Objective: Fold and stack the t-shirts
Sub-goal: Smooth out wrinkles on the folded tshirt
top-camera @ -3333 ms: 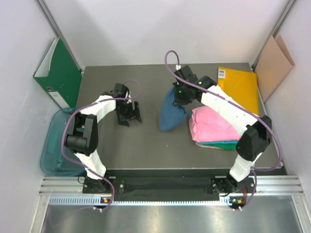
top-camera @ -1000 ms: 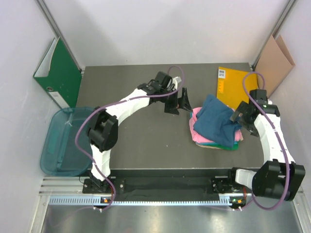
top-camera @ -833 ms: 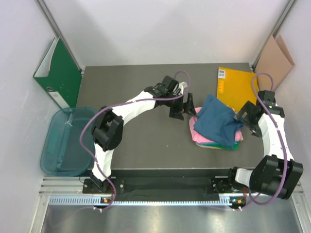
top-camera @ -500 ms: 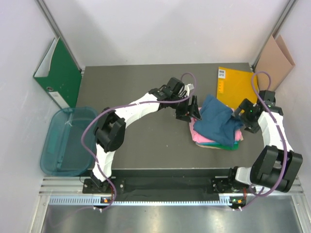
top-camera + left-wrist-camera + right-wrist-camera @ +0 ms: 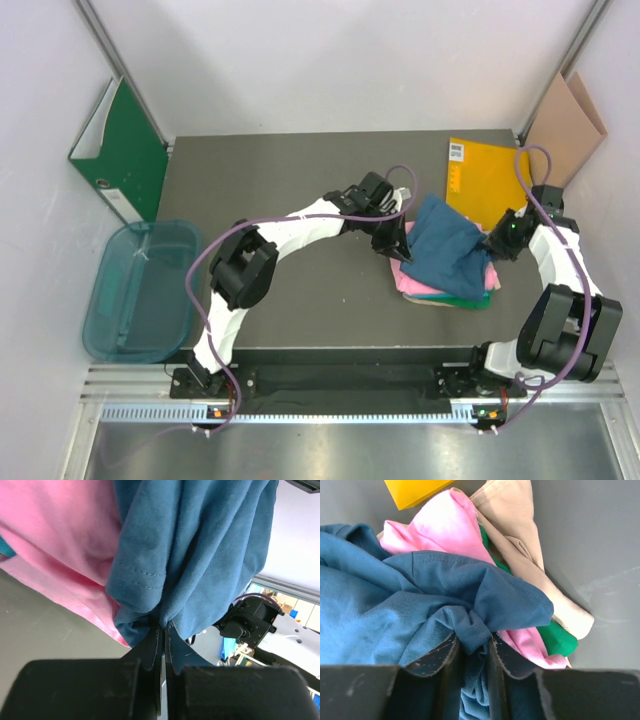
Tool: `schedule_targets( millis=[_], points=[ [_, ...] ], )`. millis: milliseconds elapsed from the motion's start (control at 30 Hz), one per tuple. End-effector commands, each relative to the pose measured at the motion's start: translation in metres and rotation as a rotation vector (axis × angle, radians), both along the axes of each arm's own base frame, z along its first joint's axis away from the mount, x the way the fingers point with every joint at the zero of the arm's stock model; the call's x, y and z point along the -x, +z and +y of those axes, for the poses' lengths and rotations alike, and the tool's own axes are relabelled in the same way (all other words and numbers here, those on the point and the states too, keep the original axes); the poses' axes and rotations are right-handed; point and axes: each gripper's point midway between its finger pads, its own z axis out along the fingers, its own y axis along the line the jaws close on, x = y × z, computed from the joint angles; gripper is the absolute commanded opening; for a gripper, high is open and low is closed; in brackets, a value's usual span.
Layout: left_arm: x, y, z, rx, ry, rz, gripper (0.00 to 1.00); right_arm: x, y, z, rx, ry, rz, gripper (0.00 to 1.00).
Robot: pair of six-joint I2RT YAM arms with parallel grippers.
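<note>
The dark blue t-shirt (image 5: 450, 255) lies crumpled on top of the pink t-shirt (image 5: 408, 277) and the teal-green t-shirt (image 5: 466, 298), at the right of the mat. My left gripper (image 5: 403, 238) is at the pile's left edge. In the left wrist view it (image 5: 163, 629) is shut on a puckered fold of the blue t-shirt (image 5: 200, 555), with the pink t-shirt (image 5: 55, 545) to the left. My right gripper (image 5: 497, 246) is at the pile's right edge. It (image 5: 472, 645) is shut on a bunch of the blue t-shirt (image 5: 395, 605), above the pink t-shirt (image 5: 450, 525) and the green t-shirt (image 5: 557, 637).
A yellow folder (image 5: 490, 180) lies behind the pile and a brown cardboard sheet (image 5: 563, 130) leans at the back right. A green binder (image 5: 120, 150) stands at the back left, with a teal bin (image 5: 135, 290) in front of it. A beige cloth (image 5: 520, 535) lies under the pile.
Both grippers moved to the right onto opposite edges of the blue t-shirt and the left one went from open to shut on it. The pile itself has barely shifted.
</note>
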Motion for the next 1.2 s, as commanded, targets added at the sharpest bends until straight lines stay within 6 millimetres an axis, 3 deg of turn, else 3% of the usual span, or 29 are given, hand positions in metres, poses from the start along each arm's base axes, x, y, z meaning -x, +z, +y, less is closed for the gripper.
schedule_targets(
  millis=[0,267,367,467,700,800,867,900,933,967,1000,1033,1100,1167],
  points=[
    [-0.001,0.035,-0.006,0.066,-0.015,-0.066,0.0,-0.021,0.029,-0.008,0.023,0.014,-0.115,0.2],
    [0.011,0.067,0.003,0.075,-0.013,-0.101,0.0,-0.042,0.078,-0.002,0.003,0.073,-0.232,0.32],
    [0.018,0.07,0.004,0.072,-0.016,-0.103,0.0,-0.049,0.091,0.002,-0.011,0.102,-0.271,0.35],
    [0.03,0.07,0.001,0.066,-0.034,-0.092,0.0,-0.054,0.086,0.006,-0.038,0.127,-0.267,0.37],
    [0.066,0.054,-0.011,0.022,-0.1,-0.057,0.0,-0.043,0.039,0.009,-0.072,0.16,-0.154,0.38],
    [0.072,0.043,-0.014,-0.007,-0.113,-0.043,0.0,-0.038,0.019,0.011,-0.08,0.173,-0.107,0.4],
    [0.073,0.036,-0.012,-0.035,-0.121,-0.031,0.0,-0.035,0.013,0.006,-0.055,0.167,-0.086,0.48],
    [0.073,0.033,-0.01,-0.056,-0.123,-0.022,0.23,-0.033,0.015,0.004,-0.041,0.165,-0.077,0.53],
    [0.073,0.03,-0.008,-0.072,-0.132,-0.029,0.5,-0.035,0.024,0.001,-0.018,0.162,-0.097,0.66],
    [0.074,0.03,-0.002,-0.112,-0.129,-0.028,0.7,-0.035,0.038,-0.005,0.03,0.154,-0.129,0.72],
    [0.073,0.03,0.003,-0.13,-0.125,-0.039,0.99,-0.033,0.049,-0.008,0.054,0.15,-0.14,0.78],
    [0.073,0.038,0.008,-0.131,-0.134,-0.077,0.99,-0.038,0.07,-0.012,0.091,0.146,-0.187,0.88],
    [0.067,0.046,0.016,-0.152,-0.109,-0.133,0.99,-0.032,0.099,-0.02,0.167,0.132,-0.227,0.97],
    [0.062,0.064,0.023,-0.14,-0.094,-0.204,0.99,-0.031,0.129,-0.021,0.201,0.13,-0.278,0.99]
  ],
)
